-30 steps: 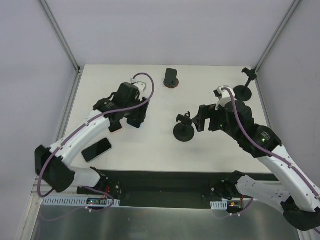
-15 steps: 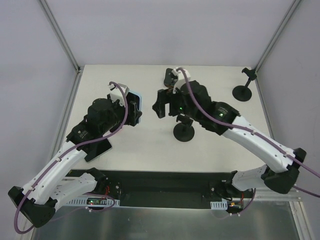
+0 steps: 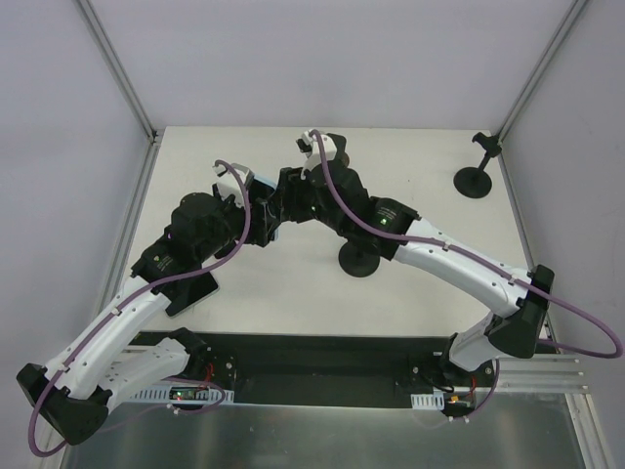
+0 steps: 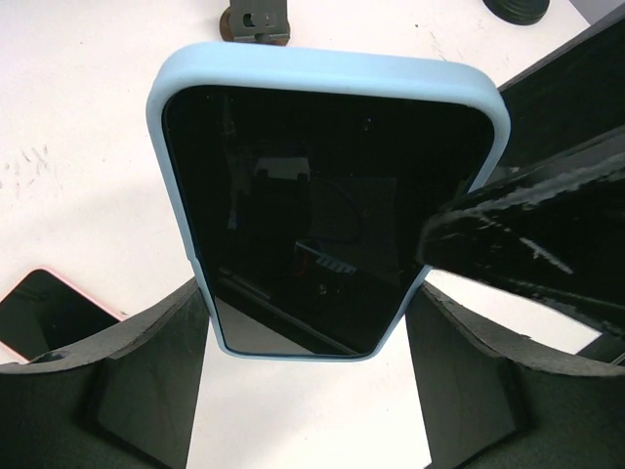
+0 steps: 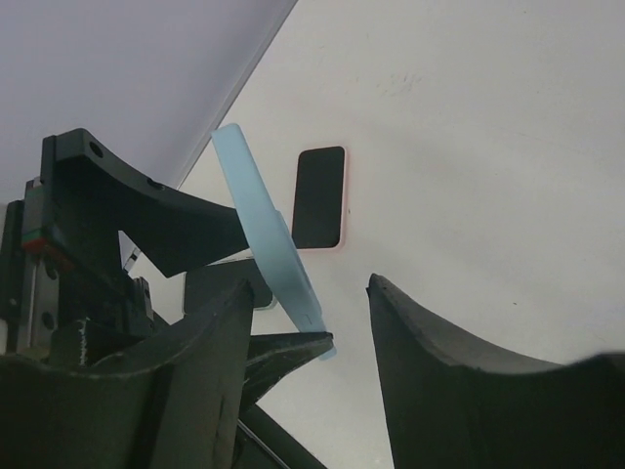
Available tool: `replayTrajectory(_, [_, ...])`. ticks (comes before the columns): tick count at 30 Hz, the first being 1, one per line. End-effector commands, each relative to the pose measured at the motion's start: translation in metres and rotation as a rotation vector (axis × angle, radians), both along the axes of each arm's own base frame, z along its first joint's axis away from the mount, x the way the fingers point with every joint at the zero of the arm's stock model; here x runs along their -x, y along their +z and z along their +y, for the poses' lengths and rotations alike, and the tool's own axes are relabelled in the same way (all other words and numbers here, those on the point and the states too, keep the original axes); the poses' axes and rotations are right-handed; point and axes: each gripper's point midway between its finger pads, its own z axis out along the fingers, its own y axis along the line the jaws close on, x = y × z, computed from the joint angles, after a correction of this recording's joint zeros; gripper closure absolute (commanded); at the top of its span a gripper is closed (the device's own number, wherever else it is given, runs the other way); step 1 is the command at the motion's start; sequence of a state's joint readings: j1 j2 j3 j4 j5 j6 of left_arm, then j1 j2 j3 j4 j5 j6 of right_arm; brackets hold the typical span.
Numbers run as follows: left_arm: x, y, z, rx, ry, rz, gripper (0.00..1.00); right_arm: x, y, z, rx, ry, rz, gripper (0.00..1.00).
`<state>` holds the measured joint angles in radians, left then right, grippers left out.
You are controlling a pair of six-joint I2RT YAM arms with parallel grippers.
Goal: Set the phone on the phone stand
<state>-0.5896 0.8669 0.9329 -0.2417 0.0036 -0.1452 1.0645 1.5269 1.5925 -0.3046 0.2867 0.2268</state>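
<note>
The phone in a light blue case [image 4: 322, 195] is held off the table by its lower edges between my left gripper's [image 4: 308, 391] fingers. In the top view the phone [image 3: 265, 184] sits between the two wrists, at my left gripper [image 3: 256, 210]. My right gripper [image 3: 280, 198] is open, with the phone's edge [image 5: 273, 254] between its jaws, close to the left one. Neither right finger [image 4: 527, 244] touches the phone yet. The black phone stand [image 3: 359, 259] with a round base stands mid-table, partly under the right arm.
A pink phone [image 5: 322, 198] lies flat on the table, also in the left wrist view [image 4: 49, 318]. A black phone [image 3: 198, 291] lies under the left arm. A second black stand [image 3: 475, 178] is at the far right. A small brown-based holder [image 4: 256, 20] is at the back.
My left arm lifted the blue phone higher and holds it up. My right arm swung left from the stand, and its open jaws now straddle the phone's edge.
</note>
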Motion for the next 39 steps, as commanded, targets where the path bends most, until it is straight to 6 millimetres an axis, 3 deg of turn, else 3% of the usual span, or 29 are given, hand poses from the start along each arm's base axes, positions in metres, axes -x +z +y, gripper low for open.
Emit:
replayTrajectory(1, [-0.001,0.039,-0.01,0.103,-0.036,-0.115,1.0,0.002,0.02,0.021,-0.104,0.051,-0.022,0.52])
replayTrajectory(7, [0.005,0.039,-0.019,0.115,-0.096,-0.109,1.0,0.016,0.02,0.032,-0.125,0.176,-0.067,0.74])
replayTrajectory(8, [0.006,0.041,-0.022,0.121,-0.113,-0.115,1.0,0.017,0.015,0.032,-0.111,0.201,-0.087,0.82])
replayTrajectory(9, [0.012,0.041,-0.028,0.127,-0.16,-0.109,1.0,0.021,0.02,0.03,-0.114,0.216,-0.102,0.99])
replayTrajectory(11, [0.018,0.043,-0.036,0.141,-0.219,-0.11,0.98,0.025,0.017,0.024,-0.085,0.25,-0.132,0.99])
replayTrajectory(13, [0.031,0.043,-0.047,0.15,-0.321,-0.099,0.77,0.034,0.016,0.011,-0.068,0.286,-0.159,0.99])
replayTrajectory(14, [0.034,0.043,-0.05,0.154,-0.349,-0.099,0.57,0.035,0.015,0.003,-0.049,0.301,-0.185,0.99])
replayTrajectory(15, [0.037,0.045,-0.053,0.166,-0.372,-0.102,0.51,0.039,0.013,-0.012,-0.035,0.306,-0.204,0.99])
replayTrajectory(17, [0.048,0.045,-0.062,0.185,-0.452,-0.089,0.41,0.057,0.012,-0.022,-0.046,0.404,-0.219,0.99])
replayTrajectory(18, [0.052,0.046,-0.066,0.194,-0.484,-0.084,0.31,0.062,0.026,-0.037,-0.067,0.421,-0.261,0.99])
replayTrajectory(19, [0.056,0.047,-0.069,0.204,-0.516,-0.077,0.3,0.075,0.014,-0.041,-0.063,0.488,-0.245,0.99])
replayTrajectory(21, [0.074,0.047,-0.081,0.233,-0.651,-0.041,0.32,0.088,0.024,-0.059,-0.093,0.534,-0.278,0.99])
replayTrajectory(23, [0.097,0.052,-0.091,0.265,-0.814,-0.003,0.35,0.1,0.015,-0.069,-0.072,0.586,-0.271,0.99])
replayTrajectory(24, [0.099,0.048,-0.095,0.275,-0.846,0.038,0.37,0.106,0.02,-0.078,-0.079,0.586,-0.294,0.99])
replayTrajectory(26, [0.107,0.052,-0.098,0.292,-0.914,0.056,0.4,0.104,0.012,-0.087,-0.06,0.545,-0.295,0.99])
replayTrajectory(31, [0.128,0.052,-0.101,0.318,-1.044,0.1,0.34,0.11,0.015,-0.1,-0.076,0.544,-0.311,0.99])
replayTrajectory(39, [0.162,0.038,-0.117,0.348,-1.272,0.305,0.69,0.127,0.021,-0.089,-0.077,0.68,-0.318,0.99])
